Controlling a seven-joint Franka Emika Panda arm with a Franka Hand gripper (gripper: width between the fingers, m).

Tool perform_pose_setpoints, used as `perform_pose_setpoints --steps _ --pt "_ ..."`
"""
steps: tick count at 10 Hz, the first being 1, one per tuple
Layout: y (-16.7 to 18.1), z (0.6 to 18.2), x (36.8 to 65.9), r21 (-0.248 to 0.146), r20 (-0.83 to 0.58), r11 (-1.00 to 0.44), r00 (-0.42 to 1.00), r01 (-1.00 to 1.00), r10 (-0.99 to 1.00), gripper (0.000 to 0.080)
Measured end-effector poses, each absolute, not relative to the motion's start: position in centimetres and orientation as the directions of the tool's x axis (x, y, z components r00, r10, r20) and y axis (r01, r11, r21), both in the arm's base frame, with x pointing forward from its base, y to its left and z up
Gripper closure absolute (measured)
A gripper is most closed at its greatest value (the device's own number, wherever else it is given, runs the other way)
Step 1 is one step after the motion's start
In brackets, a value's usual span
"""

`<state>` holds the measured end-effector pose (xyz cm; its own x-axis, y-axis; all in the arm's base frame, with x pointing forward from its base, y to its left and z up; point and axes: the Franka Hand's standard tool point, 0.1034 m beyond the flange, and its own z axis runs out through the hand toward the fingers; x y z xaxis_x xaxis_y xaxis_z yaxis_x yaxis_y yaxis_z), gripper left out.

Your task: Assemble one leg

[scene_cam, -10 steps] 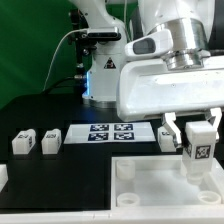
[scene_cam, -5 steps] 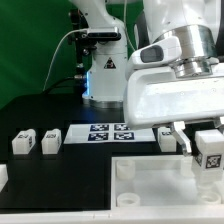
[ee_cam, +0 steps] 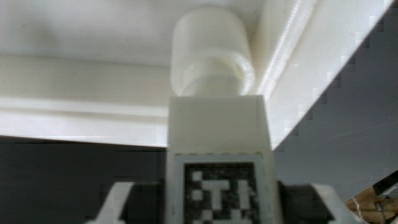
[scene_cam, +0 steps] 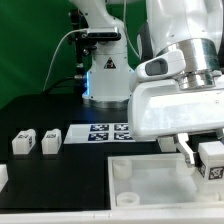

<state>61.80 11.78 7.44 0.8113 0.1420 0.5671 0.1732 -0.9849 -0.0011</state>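
Observation:
My gripper is shut on a leg, a small white block with a black-and-white tag, and holds it upright over the right side of the large white tray-like piece. In the wrist view the leg runs between my fingers, its rounded peg end in the mouth of the tray's round corner socket. Two more legs lie on the black table at the exterior view's left.
The marker board lies flat behind the tray, partly hidden by my arm. A small white part sits at the exterior view's left edge. The robot base stands at the back.
My gripper has moved toward the exterior view's right and slightly down with the leg held in it, closer to the tray's right side. The tray has shifted slightly to the left; the other parts have not moved.

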Motion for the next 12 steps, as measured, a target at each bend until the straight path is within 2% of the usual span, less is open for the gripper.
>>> perform_pose_setpoints --steps 5,9,10,11,12 --pt "11.7 7.19 61.86 0.005 0.594 -0.985 0.793 0.17 0.14 0.0508" --pt "11.64 7.0 61.82 -0.002 0.563 -0.985 0.814 0.171 0.14 0.0508" --pt "11.64 6.97 61.8 -0.002 0.562 -0.985 0.815 0.171 0.14 0.0327" --pt "11.64 6.95 61.79 -0.002 0.561 -0.985 0.816 0.171 0.141 0.0212" --pt "11.64 6.94 61.78 -0.002 0.561 -0.985 0.816 0.171 0.141 0.0212"
